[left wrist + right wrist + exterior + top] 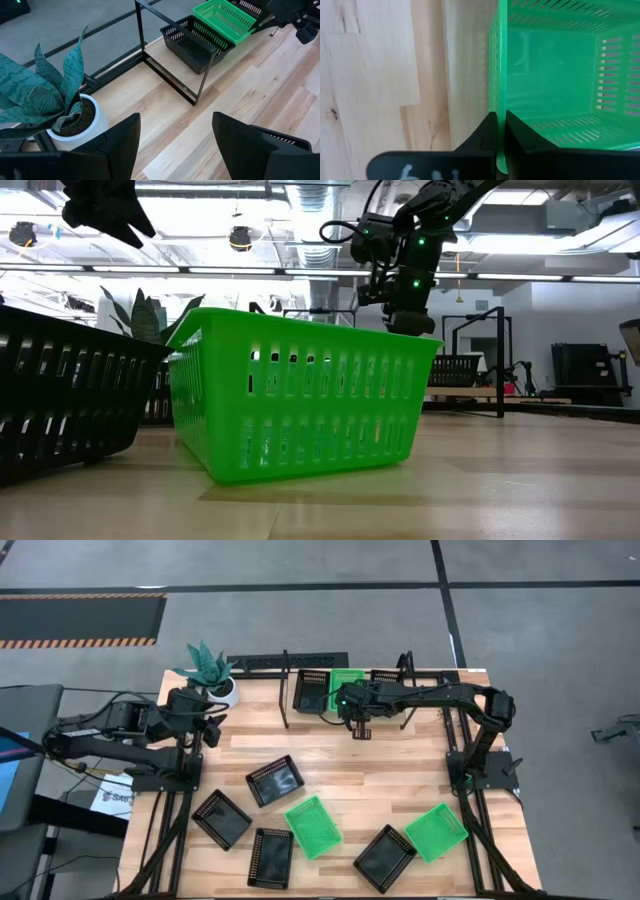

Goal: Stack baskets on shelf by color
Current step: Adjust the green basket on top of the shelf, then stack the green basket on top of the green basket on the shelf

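The shelf [290, 690] stands at the table's far edge. In it a green basket [347, 686] sits between two black baskets [311, 690] [386, 677]. My right gripper [358, 722] is at the green basket's near wall, shut on it. My left gripper [175, 145] hovers open over the far left of the table, beside the potted plant [208, 668], holding nothing. Several loose baskets lie on the near half of the table: black ones [274, 780] [221, 818] [270, 857] and green ones [313, 826] [436, 832]. My right gripper pinches the green basket's near wall at its rim [498, 102], with one finger inside the basket and one outside. The fingers come slanting down from above on the near side. The basket stays level with its open side up, in the shelf.
Another black basket [385, 858] lies near the front edge. In the low view a loose green basket [300, 395] and a black one [60, 395] fill the foreground. The shelf's thin rods [170, 65] stand upright around the baskets. Bare wood lies between the shelf and the loose baskets.
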`<state>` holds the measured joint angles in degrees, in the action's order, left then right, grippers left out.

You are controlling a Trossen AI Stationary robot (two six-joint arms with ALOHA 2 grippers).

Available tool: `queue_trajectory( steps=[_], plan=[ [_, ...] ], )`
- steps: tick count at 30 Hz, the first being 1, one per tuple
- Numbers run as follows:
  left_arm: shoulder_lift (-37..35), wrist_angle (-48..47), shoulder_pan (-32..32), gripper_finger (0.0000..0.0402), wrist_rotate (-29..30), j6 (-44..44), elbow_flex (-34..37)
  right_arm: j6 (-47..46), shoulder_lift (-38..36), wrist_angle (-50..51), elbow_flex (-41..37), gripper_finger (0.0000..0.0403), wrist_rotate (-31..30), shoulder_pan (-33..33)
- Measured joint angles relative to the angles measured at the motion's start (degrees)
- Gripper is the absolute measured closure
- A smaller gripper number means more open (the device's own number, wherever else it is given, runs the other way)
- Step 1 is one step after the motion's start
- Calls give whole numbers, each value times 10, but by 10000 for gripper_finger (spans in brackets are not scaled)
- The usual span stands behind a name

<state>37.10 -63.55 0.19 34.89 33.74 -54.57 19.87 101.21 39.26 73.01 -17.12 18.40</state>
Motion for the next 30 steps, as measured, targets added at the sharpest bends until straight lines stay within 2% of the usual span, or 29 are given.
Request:
queue_trajectory(
  steps=[5,18,25,30],
  plan=[
    [0,0,0,166,0,0,0,-4,0,4,0,376,0,0],
    [0,0,0,166,0,1,0,-19,-11,9,0,337,6,-5],
    [0,0,0,166,0,1,0,-32,-68,7,0,288,6,-14],
    [0,0,0,166,0,0,0,-111,-141,34,0,245,23,-46]
  ],
)
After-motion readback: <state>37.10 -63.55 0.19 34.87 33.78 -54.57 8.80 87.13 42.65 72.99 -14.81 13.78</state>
